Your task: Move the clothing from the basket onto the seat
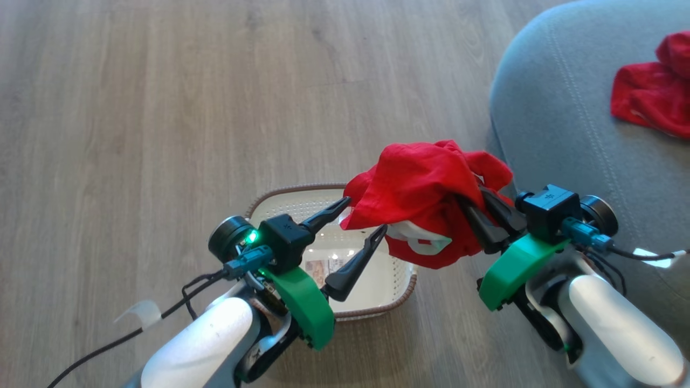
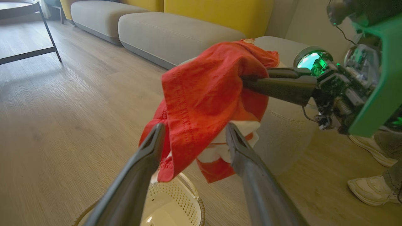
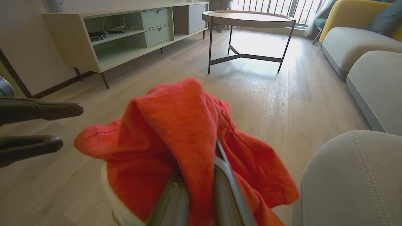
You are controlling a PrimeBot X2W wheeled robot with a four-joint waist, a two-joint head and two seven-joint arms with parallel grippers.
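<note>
A red garment with white trim [image 1: 415,188] hangs above the basket's right end, with my right gripper [image 1: 470,214] shut on it from the right. My left gripper [image 1: 365,216] stands open over the cream basket [image 1: 285,200], its fingertips at the cloth's left edge. In the left wrist view the clothing [image 2: 204,94] droops between my open fingers [image 2: 157,138] without being pinched, with the basket [image 2: 179,201] below. The right wrist view has the clothing [image 3: 176,125] draped over my shut fingers [image 3: 171,197]. Another red garment [image 1: 649,91] lies on the grey seat [image 1: 560,124].
Wooden floor surrounds the basket, and a label sticker [image 1: 319,269] shows on the basket's floor. A person's pale shoes [image 2: 370,188] stand near the seat. Farther off are a round table [image 3: 248,18], a low sideboard [image 3: 125,34] and more grey cushions [image 2: 176,34].
</note>
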